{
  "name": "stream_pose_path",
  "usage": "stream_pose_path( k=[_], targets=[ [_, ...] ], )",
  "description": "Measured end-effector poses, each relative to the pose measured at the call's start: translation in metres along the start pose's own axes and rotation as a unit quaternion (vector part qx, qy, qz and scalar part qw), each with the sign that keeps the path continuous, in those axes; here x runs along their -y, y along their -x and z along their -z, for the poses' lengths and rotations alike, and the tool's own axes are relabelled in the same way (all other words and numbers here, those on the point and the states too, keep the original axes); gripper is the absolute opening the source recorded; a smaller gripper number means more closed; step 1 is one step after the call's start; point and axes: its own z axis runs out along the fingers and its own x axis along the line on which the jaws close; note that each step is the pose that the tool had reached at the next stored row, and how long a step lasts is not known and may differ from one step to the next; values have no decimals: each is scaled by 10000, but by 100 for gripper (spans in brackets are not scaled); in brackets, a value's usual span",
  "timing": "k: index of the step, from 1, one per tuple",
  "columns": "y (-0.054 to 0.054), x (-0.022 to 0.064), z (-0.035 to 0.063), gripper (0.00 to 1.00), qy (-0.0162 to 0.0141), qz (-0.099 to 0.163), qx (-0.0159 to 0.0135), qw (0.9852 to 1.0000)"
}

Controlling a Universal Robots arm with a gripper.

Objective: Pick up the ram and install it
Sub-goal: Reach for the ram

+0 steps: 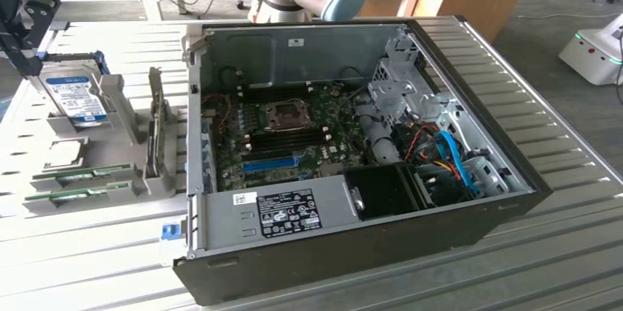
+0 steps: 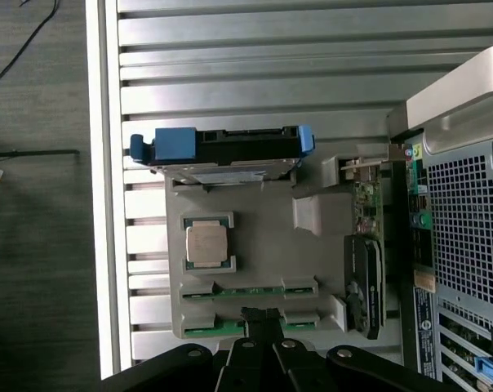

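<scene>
Ram (image 2: 214, 330) is lying in tray (image 2: 255, 245) slot w/ claw (image 2: 259, 315) hanging over it, jaws shut & empty; descending thus is risking striking board edge, cracking chips.

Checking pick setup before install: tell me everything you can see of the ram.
The ram shows as a thin, narrow green board strip; two such sticks sit parallel, each in its own slot of the grey holder tray. One lies next to the CPU chip; the second stick lies at the tray's edge. Grey tabs cover parts of both. In the wrist view the shut gripper crosses the second stick's middle; contact cannot be told.
</scene>
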Motion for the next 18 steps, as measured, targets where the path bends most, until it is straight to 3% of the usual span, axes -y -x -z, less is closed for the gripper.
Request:
stream_pose_path(
  k=[18],
  targets=[
    [17,71,3,11,-15,-1,1,10000]
  ],
)
